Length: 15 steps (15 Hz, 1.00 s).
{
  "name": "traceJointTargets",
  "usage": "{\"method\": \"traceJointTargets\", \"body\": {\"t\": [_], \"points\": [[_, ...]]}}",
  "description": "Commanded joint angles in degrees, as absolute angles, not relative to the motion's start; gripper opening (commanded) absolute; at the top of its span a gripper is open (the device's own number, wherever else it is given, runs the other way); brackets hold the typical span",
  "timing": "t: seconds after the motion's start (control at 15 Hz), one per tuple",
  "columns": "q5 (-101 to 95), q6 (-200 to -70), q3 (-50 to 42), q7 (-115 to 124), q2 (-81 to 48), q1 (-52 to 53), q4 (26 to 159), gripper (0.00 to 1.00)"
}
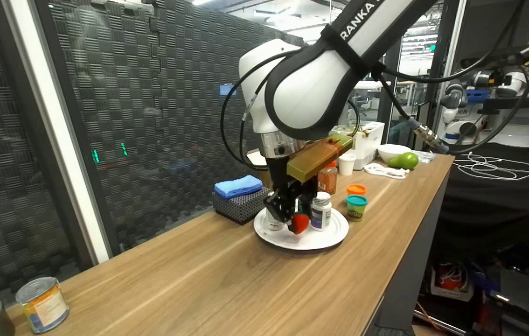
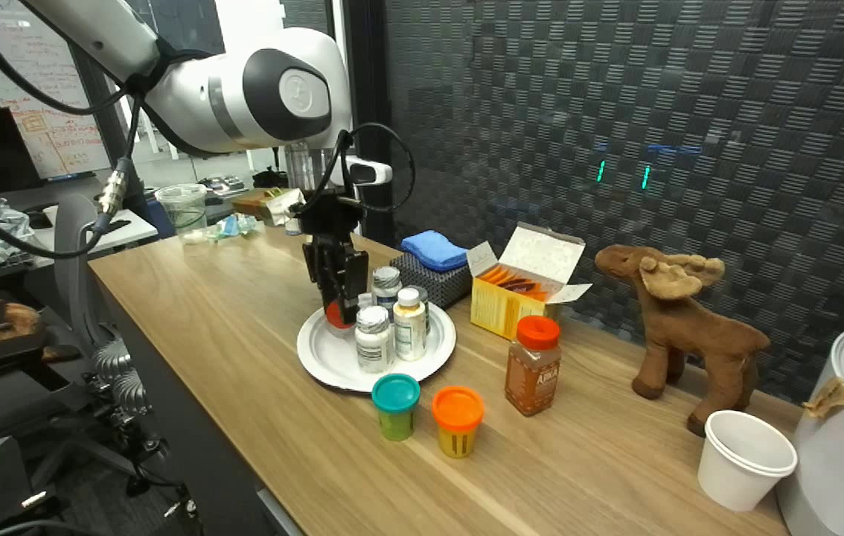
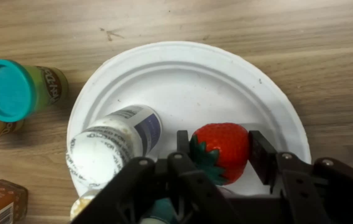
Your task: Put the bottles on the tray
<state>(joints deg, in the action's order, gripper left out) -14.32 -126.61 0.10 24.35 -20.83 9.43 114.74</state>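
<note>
Several bottles stand upright on the tray, a round white plate. Among them are a white bottle with a purple label, a slim white-capped bottle and a silver-capped bottle. My gripper is over the plate beside these bottles, shut on a red toy strawberry with green leaves. Both fingers press against its sides. Whether the strawberry touches the plate I cannot tell. In the wrist view the gripper's own linkage covers part of the bottle group. A red-capped jar stands on the table, off the plate.
Close to the plate are two Play-Doh tubs, teal-lidded and orange-lidded. Behind it sit a dark box with a blue cloth and an open yellow box. A plush moose and a tin can stand farther off.
</note>
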Motion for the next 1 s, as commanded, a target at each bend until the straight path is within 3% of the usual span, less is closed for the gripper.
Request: {"method": "traceJointTargets", "body": {"t": [0.0, 0.4, 0.47, 0.53, 0.73, 0.93], "points": [[-17.24, -127.24, -1.48, 27.61, -22.97, 10.68, 111.87, 0.26], [-18.82, -128.28, -2.57, 29.13, -24.54, 11.36, 109.85, 0.26], [-19.81, -128.14, -2.79, 29.36, -24.43, 11.6, 109.9, 0.65], [-20.5, -128.07, -2.91, 29.48, -24.25, 11.73, 110.02, 0.77], [-21.9, -128.7, -2.87, 29.54, -22.54, 11.91, 111.84, 0.97], [-22.22, -130.51, -2.4, 29.36, -20.06, 12.06, 114.17, 1.0]]}}
